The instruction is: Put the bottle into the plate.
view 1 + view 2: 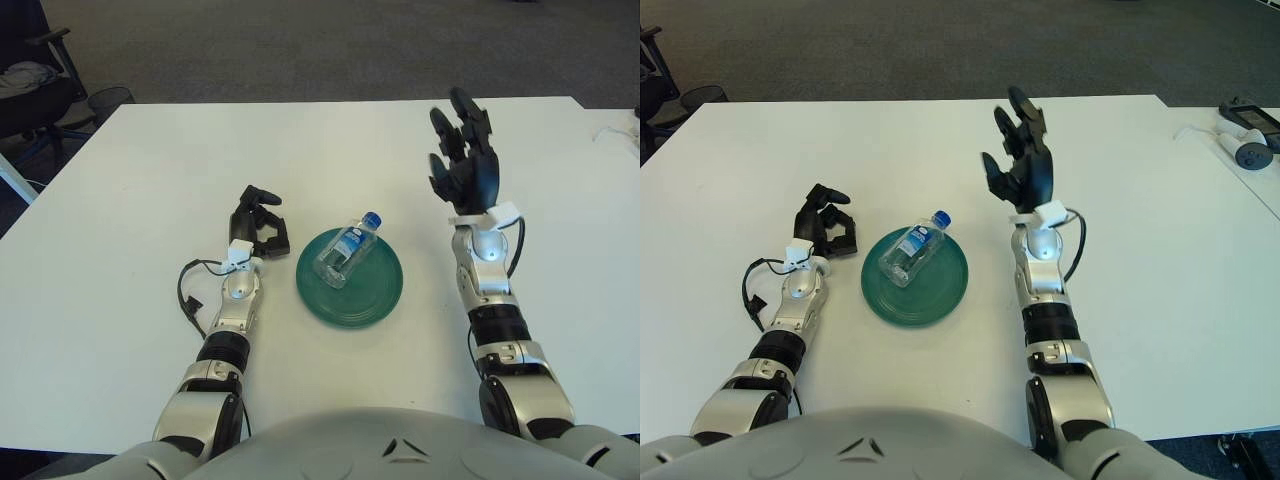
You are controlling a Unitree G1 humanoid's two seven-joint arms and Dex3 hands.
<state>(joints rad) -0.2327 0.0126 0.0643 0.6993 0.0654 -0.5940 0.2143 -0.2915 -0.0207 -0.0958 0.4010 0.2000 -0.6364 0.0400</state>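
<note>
Now bottle lying on plate, cap over rim

Left of plate: blocked by left hand, just beside rim;
Right of plate: bare table; right hand raised well apart

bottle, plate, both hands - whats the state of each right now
bottle: capped, lying on its side in the plate, cap end over the far rim
plate: flat on the table, holding the bottle
right hand: raised, fingers spread, empty
left hand: left of the plate, fingers curled, empty
</note>
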